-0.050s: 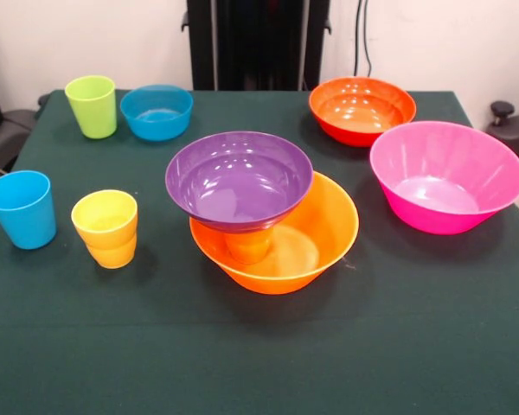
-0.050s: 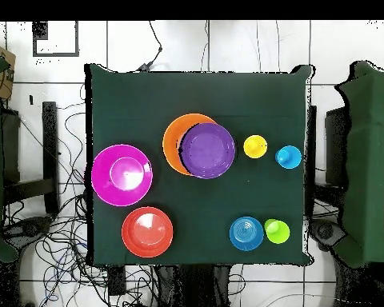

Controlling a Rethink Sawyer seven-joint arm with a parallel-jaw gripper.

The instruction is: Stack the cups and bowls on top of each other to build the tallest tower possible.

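Tower (image 1: pixel 251 216) mid-table (image 1: pixel 259 363), dark green cloth; floor cables, seemingly.

the small orange cup (image 1: pixel 248 245) shows only its lower part in the front view, its top covered by the purple bowl (image 1: pixel 239 180) resting on it; in the overhead view the cup is wholly hidden beneath that bowl (image 2: pixel 207 150). the wide orange bowl (image 2: pixel 173 140) appears from above only as a crescent at 9 o'clock of the purple bowl, and its far rim is masked in the front view (image 1: pixel 329 233). the surface (image 1: pixel 259 354) is cut off by the front view's lower and side edges. the pink bowl (image 1: pixel 441 177) reaches close to the 3 o'clock edge. the tool appears in neither view.
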